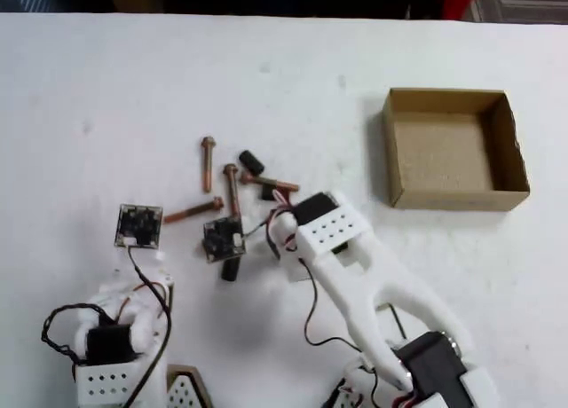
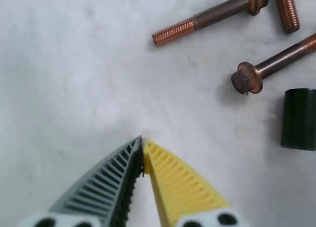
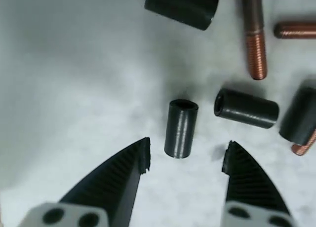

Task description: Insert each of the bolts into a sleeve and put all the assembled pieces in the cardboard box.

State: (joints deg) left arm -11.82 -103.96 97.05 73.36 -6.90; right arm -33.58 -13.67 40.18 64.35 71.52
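White tabletop (image 1: 266, 71) held loose copper-coloured threaded bolts (image 2: 207, 17) near our pinched-shut, empty left gripper (image 2: 143, 142), while our right gripper (image 3: 186, 152) stood spread either side of a short black cylindrical sleeve (image 3: 180, 128), so we judged that closing on it came next, the brown cardboard box (image 1: 457, 198) sitting well apart.

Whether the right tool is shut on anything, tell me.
No, the right tool is open, a black sleeve lying untouched between its tips.

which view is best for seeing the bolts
The high view: all four bolts lie loose in one cluster left of the box. The left wrist view brings three closer but cuts some off at the edge; the right wrist view catches shaft ends among the sleeves.
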